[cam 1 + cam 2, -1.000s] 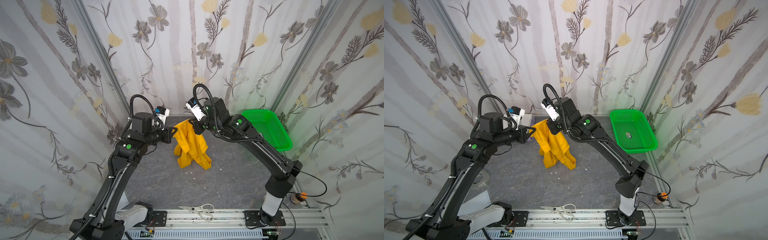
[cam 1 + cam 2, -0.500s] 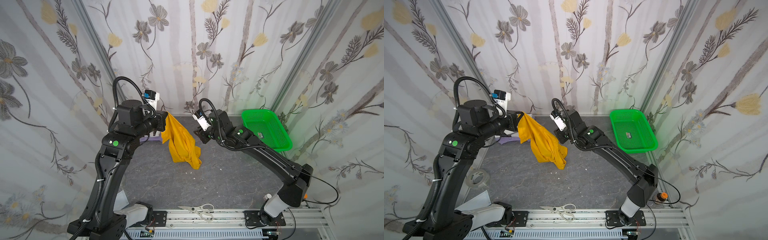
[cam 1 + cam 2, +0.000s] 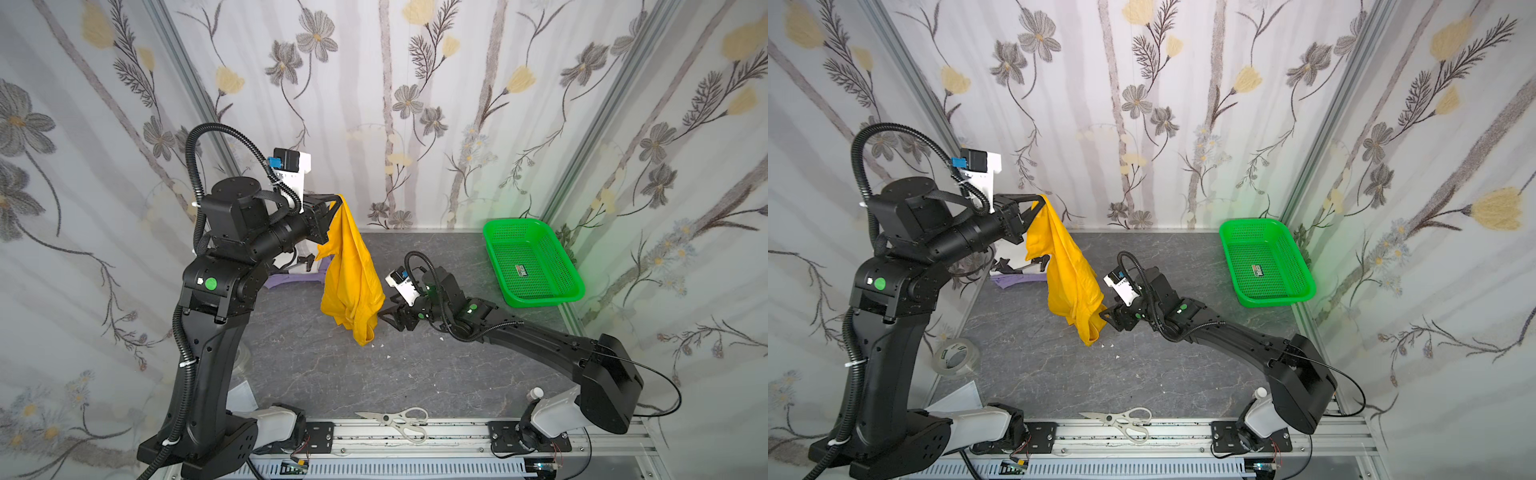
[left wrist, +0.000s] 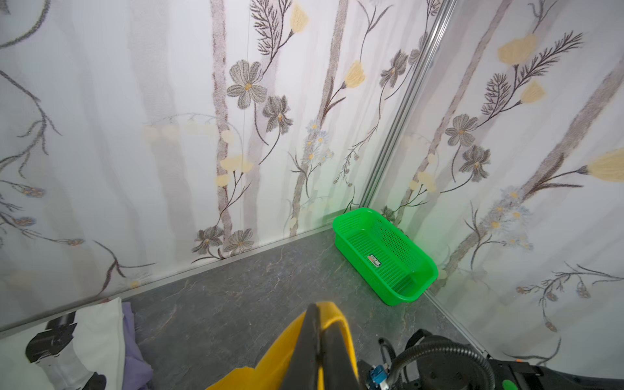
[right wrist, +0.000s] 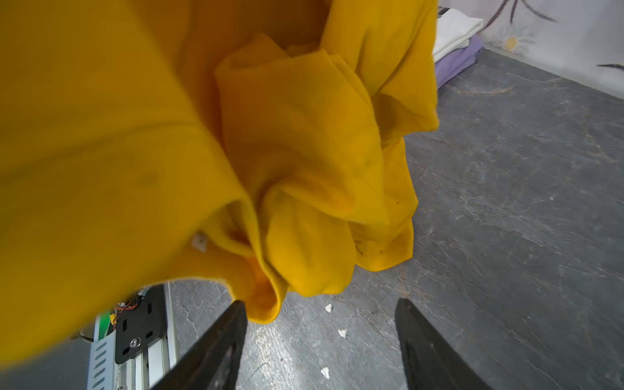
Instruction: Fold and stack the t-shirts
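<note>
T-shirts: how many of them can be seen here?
3. The yellow shirt hangs from the left hand; the white shirt lies on the purple shirt on the table. Others may be hidden.

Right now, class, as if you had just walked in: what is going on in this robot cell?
The left gripper is shut on the top of the mustard-yellow t-shirt, holding it up so it hangs unfolded. The right gripper sits low beside its bottom end, jaws open, gripping nothing. A white t-shirt lies folded on a lavender t-shirt at the back. The green basket stands at the right.
</note>
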